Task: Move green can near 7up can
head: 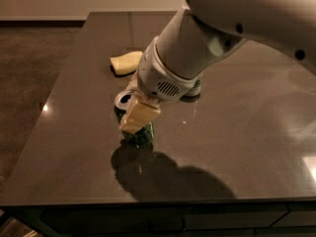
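Note:
The green can (pixel 142 134) is dark green with a silver top and sits tilted in my gripper (pixel 137 121), near the table's front left. Its shadow on the table below suggests it is held slightly above the surface. One beige finger (pixel 140 115) lies across the can's side; the gripper is shut on the can. The 7up can (pixel 196 88) stands just behind and to the right. It is mostly hidden by my arm, and only its pale lower edge shows.
A yellow sponge (pixel 126 63) lies on the dark table (pixel 74 132) behind the cans, to the left. The table's left and front edges are close to the green can. My large white arm (pixel 237 28) covers the upper right of the view.

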Action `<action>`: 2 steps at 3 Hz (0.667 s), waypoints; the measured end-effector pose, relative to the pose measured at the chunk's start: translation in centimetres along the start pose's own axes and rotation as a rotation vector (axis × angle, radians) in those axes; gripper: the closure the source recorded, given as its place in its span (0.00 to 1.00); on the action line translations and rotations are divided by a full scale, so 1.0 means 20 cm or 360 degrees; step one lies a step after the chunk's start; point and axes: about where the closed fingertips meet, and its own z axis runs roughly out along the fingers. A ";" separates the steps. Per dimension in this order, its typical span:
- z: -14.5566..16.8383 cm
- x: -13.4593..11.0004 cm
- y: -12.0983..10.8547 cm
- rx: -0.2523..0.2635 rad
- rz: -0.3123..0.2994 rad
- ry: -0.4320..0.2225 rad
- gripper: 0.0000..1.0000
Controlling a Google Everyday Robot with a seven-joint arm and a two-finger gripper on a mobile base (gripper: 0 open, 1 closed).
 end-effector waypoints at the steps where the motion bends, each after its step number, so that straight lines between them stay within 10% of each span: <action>1: -0.06 0.11 -0.18 0.0042 0.0192 0.0004 1.00; 2: -0.11 0.24 -0.31 0.0099 0.0391 -0.0049 1.00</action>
